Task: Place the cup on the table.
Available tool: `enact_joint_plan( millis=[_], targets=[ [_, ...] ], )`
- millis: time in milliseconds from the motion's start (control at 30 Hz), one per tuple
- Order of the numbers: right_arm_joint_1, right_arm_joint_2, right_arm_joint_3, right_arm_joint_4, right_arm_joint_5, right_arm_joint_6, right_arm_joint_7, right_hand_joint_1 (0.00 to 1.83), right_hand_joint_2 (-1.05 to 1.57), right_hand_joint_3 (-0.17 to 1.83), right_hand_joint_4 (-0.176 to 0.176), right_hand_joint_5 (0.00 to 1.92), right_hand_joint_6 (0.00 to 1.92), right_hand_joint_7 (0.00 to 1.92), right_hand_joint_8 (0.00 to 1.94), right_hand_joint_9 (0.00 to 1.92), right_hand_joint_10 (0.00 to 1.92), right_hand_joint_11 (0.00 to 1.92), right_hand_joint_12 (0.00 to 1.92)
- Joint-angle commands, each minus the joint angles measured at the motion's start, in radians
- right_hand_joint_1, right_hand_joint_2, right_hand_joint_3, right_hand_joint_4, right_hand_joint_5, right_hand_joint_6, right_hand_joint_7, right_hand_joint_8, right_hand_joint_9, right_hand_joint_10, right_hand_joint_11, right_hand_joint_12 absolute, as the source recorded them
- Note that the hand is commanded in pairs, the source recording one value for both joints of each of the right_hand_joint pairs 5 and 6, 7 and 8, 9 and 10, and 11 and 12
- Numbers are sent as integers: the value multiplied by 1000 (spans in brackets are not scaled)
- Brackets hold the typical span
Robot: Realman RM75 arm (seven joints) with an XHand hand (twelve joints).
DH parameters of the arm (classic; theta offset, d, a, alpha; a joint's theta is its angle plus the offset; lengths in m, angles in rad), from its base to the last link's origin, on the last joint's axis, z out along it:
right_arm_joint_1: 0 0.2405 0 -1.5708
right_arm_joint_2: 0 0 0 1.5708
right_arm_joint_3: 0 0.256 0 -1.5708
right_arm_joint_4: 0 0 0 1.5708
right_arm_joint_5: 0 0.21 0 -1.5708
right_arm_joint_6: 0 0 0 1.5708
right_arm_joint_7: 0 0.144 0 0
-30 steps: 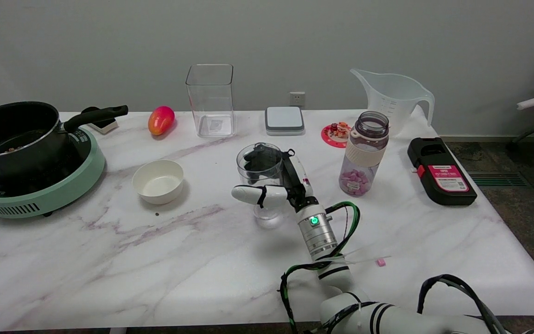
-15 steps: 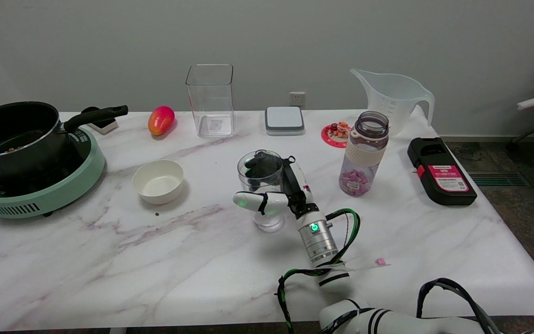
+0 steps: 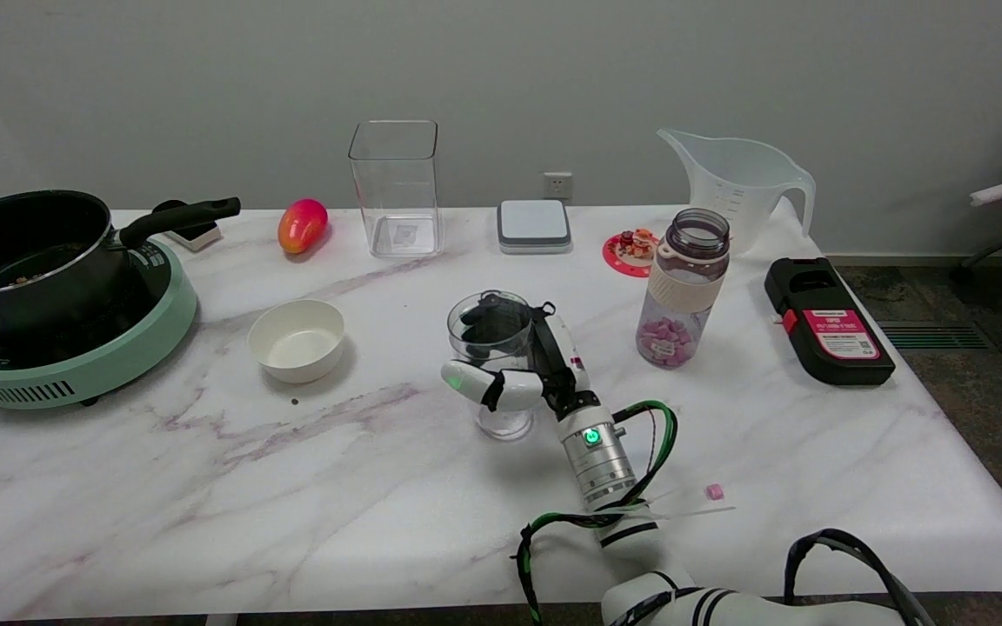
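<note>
A clear glass cup (image 3: 490,330) stands upright near the middle of the white marble table (image 3: 336,487), its base down at the table's surface as far as I can see. My right hand (image 3: 525,363) wraps around it: the thumb crosses its front and the dark fingers show through the glass at the back. The white forearm reaches in from the lower right behind the hand.
A white bowl (image 3: 297,339) sits left of the cup and a purple bottle of pills (image 3: 684,291) right of it. A black pot (image 3: 27,248) on a green cooker (image 3: 75,365) is far left. A clear box (image 3: 395,187), a mango (image 3: 302,225), a jug (image 3: 740,183) and a black device (image 3: 827,322) stand further back.
My right hand has lowered the cup and drawn it slightly towards the table's near side. It still holds the cup. Nothing else has moved.
</note>
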Motion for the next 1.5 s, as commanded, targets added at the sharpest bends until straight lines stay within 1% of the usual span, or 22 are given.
enact_joint_plan(
  millis=[33,67,133,167,200,267,300,333,367,400,433,500,533,633,800,1100,1167,1200,1233,1267,1333,1500],
  targets=[
    [-12,-4,-2,-9,-4,10,4,1300,642,759,0,993,993,1276,1276,1053,1053,969,969],
    [-14,-4,-2,-8,-4,10,3,1304,593,801,0,986,986,1270,1270,1035,1035,942,942],
    [-15,-4,-2,-8,-5,10,1,1309,422,947,0,964,964,1248,1248,961,961,848,848],
    [-15,-4,-1,-7,-6,10,-1,1299,257,1073,0,936,936,1210,1210,858,858,811,811],
    [-15,-4,0,-6,-8,10,-1,1282,82,1171,0,897,897,1140,1140,758,758,805,805],
    [-16,-2,2,-8,-15,10,0,1254,-183,1262,0,816,816,954,954,655,655,779,779],
    [-16,0,2,-8,-15,10,0,1240,-311,1289,0,761,761,836,836,603,603,761,761],
    [-16,1,2,-7,-15,10,0,1228,-434,1297,0,585,585,727,727,537,537,722,722],
    [-16,3,2,-5,-15,10,0,1220,-504,1293,0,460,460,668,668,491,491,697,697],
    [-16,5,2,-4,-15,10,0,1210,-554,1246,0,373,373,599,599,447,447,648,648],
    [-16,6,2,-3,-15,10,1,1198,-589,1185,0,326,326,537,537,409,409,612,612],
    [-16,9,2,0,-15,10,3,1188,-624,1144,0,278,278,459,459,367,367,570,570],
    [-16,10,2,1,-15,10,3,1181,-635,1084,0,256,256,426,426,345,345,552,552],
    [-16,16,2,8,-15,10,3,1167,-678,994,0,185,185,349,349,300,300,502,502],
    [-17,44,2,36,-15,-1,3,1160,-700,967,0,123,123,298,298,269,269,457,457],
    [-60,152,5,179,-13,-70,3,1158,-726,997,0,59,59,258,258,212,212,398,398],
    [-77,176,10,202,-7,-73,3,1148,-760,1032,0,56,56,253,253,190,190,367,367],
    [-85,186,16,211,-7,-74,3,1131,-760,914,0,46,46,250,250,175,175,343,343],
    [-93,195,21,221,-7,-75,3,1120,-756,847,0,27,27,248,248,168,168,329,329],
    [-104,203,29,233,-6,-76,3,1118,-751,820,0,22,22,248,248,167,167,326,326],
    [-127,223,51,263,-5,-86,4,1109,-748,796,0,42,42,256,256,167,167,319,319],
    [-197,258,113,328,-4,-97,4,1108,-715,795,0,215,215,280,280,177,177,313,313]
  ],
)
